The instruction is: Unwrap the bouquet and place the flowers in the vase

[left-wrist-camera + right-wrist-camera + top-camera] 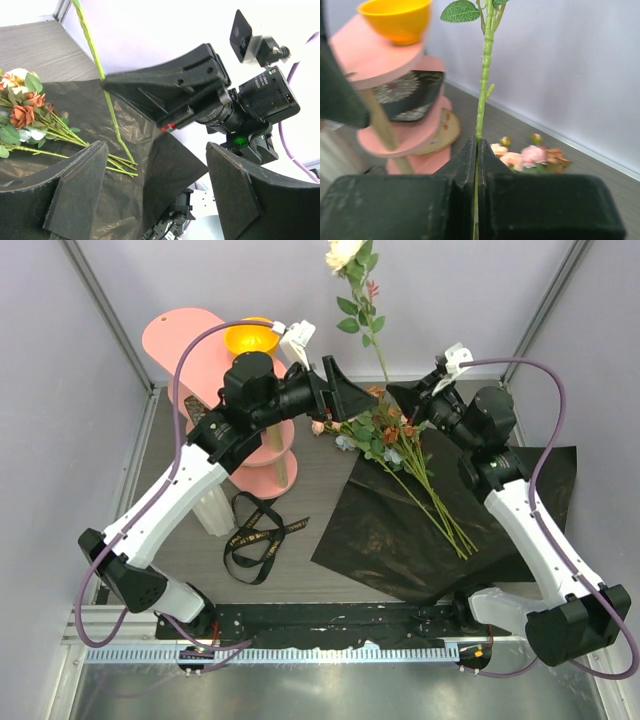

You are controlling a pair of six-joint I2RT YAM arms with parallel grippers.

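Right gripper (477, 150): clenched on the long green stem (484, 75) of 1 cream artificial rose (343, 252). The stem stands upright between the pads, with the bloom high above the far edge of the grey table (310, 475).

Left gripper (155, 187): released, jaws spread wide. It hangs just left of the right gripper, over the far middle of the table. In the left wrist view the held stem runs past beyond the fingers, apart from them.

The remaining green-stemmed artificial flowers (395, 445), in pink, peach and brown, lie in 1 bunch on the glossy black wrapping sheet (400, 540). The sheet is spread flat over the right half of the table. The blooms point toward the table's middle and the stem ends toward the near right corner.

The black ribbon (262, 535) lies loose on the table, left of the sheet.

The white ribbed vase (212, 508) stands upright toward the left edge. The left arm partly covers it, and it is just beside the foot of the pink tiered stand (190, 335). An orange bowl (250, 338) sits on the top tier and a dark patterned bowl (410, 92) on the middle tier.
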